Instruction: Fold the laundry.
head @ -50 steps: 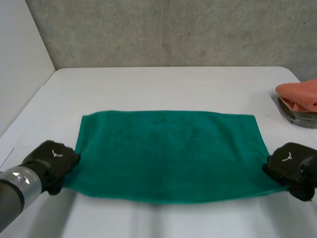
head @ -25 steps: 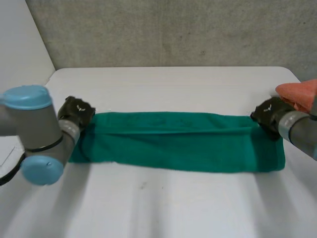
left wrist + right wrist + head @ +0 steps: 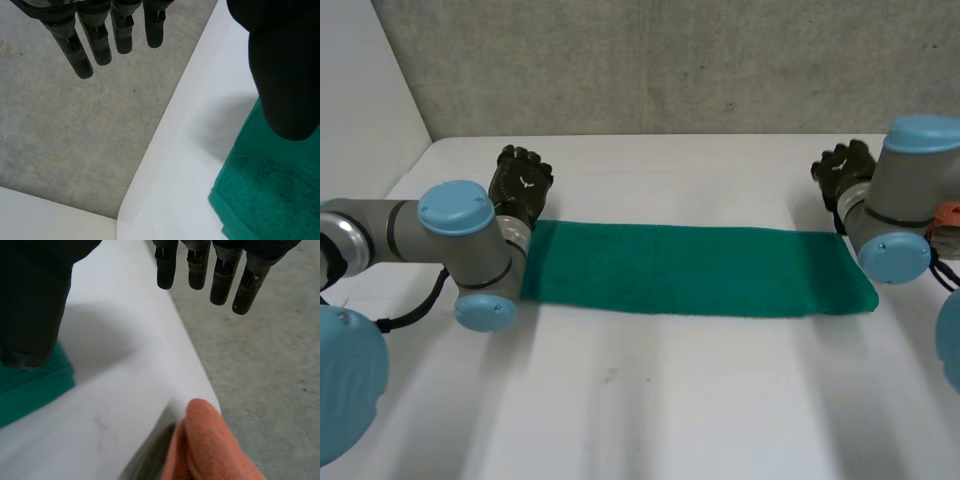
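On the white bench (image 3: 650, 400) the green towel (image 3: 690, 270) is laid as a folded strip, the left hand (image 3: 520, 185) and right hand (image 3: 842, 172) held spread and empty near its ends, and its layers could be skewed if either end is gripped unevenly.

A green towel (image 3: 690, 270) lay folded into a long, narrow strip across the white table (image 3: 670, 400). The left robot hand (image 3: 520, 185) was just beyond the strip's far left corner. The right robot hand (image 3: 842, 172) was just beyond its far right corner. Neither held the cloth.
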You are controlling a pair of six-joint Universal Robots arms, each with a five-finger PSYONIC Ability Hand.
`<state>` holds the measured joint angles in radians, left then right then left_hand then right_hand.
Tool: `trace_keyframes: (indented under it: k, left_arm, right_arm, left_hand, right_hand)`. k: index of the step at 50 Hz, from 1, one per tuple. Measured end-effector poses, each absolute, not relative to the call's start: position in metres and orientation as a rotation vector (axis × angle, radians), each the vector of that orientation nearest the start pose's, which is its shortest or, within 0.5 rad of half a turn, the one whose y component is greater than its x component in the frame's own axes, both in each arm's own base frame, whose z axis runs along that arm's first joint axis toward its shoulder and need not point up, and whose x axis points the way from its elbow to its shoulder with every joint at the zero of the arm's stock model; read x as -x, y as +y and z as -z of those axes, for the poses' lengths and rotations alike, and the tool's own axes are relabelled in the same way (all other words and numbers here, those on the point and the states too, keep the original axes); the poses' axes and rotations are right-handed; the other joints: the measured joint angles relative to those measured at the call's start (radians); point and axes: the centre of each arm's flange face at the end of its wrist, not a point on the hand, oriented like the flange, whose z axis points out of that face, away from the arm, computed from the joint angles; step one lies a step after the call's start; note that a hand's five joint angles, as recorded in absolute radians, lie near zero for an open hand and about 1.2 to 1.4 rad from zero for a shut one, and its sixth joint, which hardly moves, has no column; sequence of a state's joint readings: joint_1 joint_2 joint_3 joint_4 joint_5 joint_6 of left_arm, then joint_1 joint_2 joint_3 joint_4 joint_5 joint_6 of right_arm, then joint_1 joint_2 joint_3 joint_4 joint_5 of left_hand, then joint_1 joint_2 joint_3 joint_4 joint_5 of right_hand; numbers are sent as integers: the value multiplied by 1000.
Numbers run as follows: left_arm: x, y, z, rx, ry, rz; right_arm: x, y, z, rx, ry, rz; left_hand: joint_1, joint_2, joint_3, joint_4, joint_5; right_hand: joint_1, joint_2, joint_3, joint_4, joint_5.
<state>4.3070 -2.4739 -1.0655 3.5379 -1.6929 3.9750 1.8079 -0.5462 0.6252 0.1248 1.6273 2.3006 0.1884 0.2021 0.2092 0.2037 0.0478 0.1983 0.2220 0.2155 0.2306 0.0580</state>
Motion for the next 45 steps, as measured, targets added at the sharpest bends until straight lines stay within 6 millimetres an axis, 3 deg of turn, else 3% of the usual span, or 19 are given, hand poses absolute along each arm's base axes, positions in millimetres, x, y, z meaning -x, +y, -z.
trace_keyframes:
  k: [6, 7, 11, 15, 22, 30, 32, 34, 36, 37, 41, 45]
  left_arm:
    - [297, -377, -145, -1067, 1702, 1904]
    - [292, -364, -147, -1079, 1731, 1887]
    - [283, -344, -152, -1087, 1777, 1870]
    - [269, -324, -157, -1073, 1851, 1863]
    - [254, -301, -155, -1027, 2005, 1892]
    - [251, -296, -150, -994, 2098, 1914]
    - [251, -296, -148, -991, 2109, 1912]
    - [251, -296, -147, -992, 2111, 1909]
    - [252, -296, -146, -994, 2111, 1908]
    - [252, -296, -146, -995, 2110, 1906]
    - [252, -295, -147, -997, 2108, 1906]
    - [251, -294, -149, -994, 2103, 1910]
  right_arm:
    - [-233, -440, -187, 1206, 2443, 2187]
    - [-230, -423, -204, 1116, 2410, 2149]
    - [-222, -397, -216, 1042, 2380, 2050]
    - [-201, -372, -209, 980, 2413, 1886]
    - [-176, -344, -171, 918, 2514, 1647]
    - [-168, -343, -142, 904, 2547, 1610]
    - [-166, -348, -130, 908, 2554, 1605]
    - [-166, -352, -123, 911, 2559, 1600]
    - [-165, -355, -119, 912, 2567, 1598]
    - [-164, -357, -116, 911, 2572, 1599]
    - [-154, -363, -114, 894, 2584, 1632]
    - [-142, -368, -128, 886, 2577, 1728]
  left_hand:
    - [0, 0, 0, 0, 0]
    - [0, 0, 0, 0, 0]
    - [0, 0, 0, 0, 0]
    - [0, 0, 0, 0, 0]
    - [0, 0, 0, 0, 0]
    - [0, 0, 0, 0, 0]
    - [0, 0, 0, 0, 0]
    - [0, 0, 0, 0, 0]
    - [0, 0, 0, 0, 0]
    - [0, 0, 0, 0, 0]
    - [0, 0, 0, 0, 0]
    - [0, 0, 0, 0, 0]
  right_hand:
    - [0, 0, 0, 0, 0]
    - [0, 0, 0, 0, 0]
    - [0, 0, 0, 0, 0]
    - [0, 0, 0, 0, 0]
    - [0, 0, 0, 0, 0]
    - [146, 166, 183, 169, 160]
    - [507, 595, 595, 579, 560]
    - [613, 736, 727, 711, 689]
    - [613, 736, 727, 711, 689]
    - [766, 945, 947, 935, 905]
    - [769, 954, 966, 958, 918]
    - [769, 954, 966, 959, 919]
